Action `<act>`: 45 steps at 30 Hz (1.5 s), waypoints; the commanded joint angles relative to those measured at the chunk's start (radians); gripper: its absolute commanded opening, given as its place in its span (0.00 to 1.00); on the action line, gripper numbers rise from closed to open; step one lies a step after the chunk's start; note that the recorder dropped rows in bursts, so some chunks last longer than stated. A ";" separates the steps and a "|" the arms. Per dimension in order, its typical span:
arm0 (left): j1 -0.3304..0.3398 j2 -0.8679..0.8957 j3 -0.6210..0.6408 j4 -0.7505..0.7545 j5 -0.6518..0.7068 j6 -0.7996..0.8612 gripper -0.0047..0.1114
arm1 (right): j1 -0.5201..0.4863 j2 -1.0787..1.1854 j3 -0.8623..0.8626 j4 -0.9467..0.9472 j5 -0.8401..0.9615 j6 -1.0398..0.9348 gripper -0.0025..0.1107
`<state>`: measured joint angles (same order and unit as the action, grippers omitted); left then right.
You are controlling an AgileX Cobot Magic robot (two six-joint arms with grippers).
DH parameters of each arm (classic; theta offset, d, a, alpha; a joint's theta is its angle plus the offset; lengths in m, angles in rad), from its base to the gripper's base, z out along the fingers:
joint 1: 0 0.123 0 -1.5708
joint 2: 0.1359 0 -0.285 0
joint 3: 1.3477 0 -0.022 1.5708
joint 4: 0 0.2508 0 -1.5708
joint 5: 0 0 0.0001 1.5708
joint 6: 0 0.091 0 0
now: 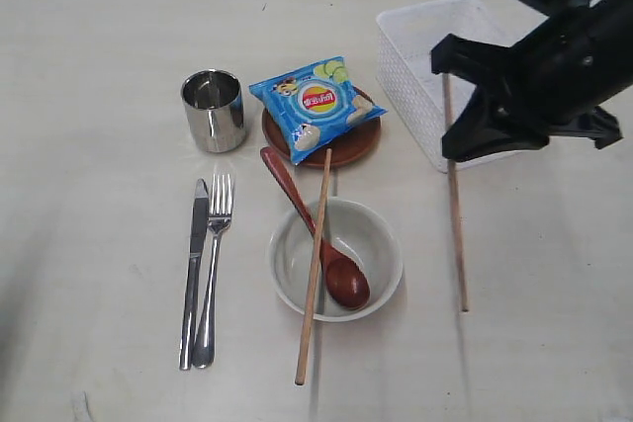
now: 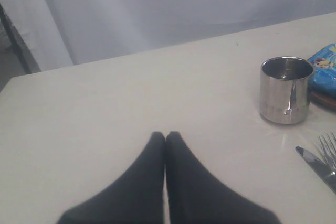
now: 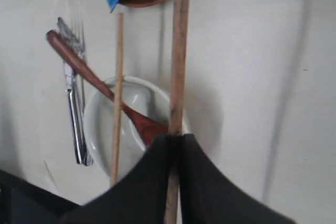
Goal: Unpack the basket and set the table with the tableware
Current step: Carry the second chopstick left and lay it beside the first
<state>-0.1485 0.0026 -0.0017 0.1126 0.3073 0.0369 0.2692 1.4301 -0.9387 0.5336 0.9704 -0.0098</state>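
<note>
Right wrist view: the right gripper (image 3: 175,139) is pinched shut on the second chopstick (image 3: 179,51), just off to the side of the bowl (image 3: 94,124), where the first chopstick (image 3: 118,93) lies across the rim. I'm guessing that's the last item from the basket (image 1: 415,37), so next it wants laying down beside its mate. The left gripper (image 2: 165,136) is closed on nothing.

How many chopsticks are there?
2. The first chopstick lies across the bowl, beside the spoon. The second chopstick is pinched in the right gripper, next to the basket. I see no others.
</note>
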 commanded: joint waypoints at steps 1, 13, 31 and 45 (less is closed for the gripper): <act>0.005 -0.003 0.002 -0.013 -0.008 -0.003 0.04 | 0.123 0.013 0.050 0.049 -0.103 0.056 0.02; 0.005 -0.003 0.002 -0.013 -0.008 -0.003 0.04 | 0.294 0.199 0.089 0.189 -0.281 0.066 0.02; 0.005 -0.003 0.002 -0.013 -0.008 -0.003 0.04 | 0.296 0.229 0.091 0.205 -0.311 0.091 0.02; 0.005 -0.003 0.002 -0.013 -0.008 -0.003 0.04 | 0.349 0.229 0.091 0.199 -0.386 0.141 0.02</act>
<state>-0.1485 0.0026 -0.0017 0.1126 0.3073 0.0369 0.6219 1.6597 -0.8525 0.7372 0.5908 0.1165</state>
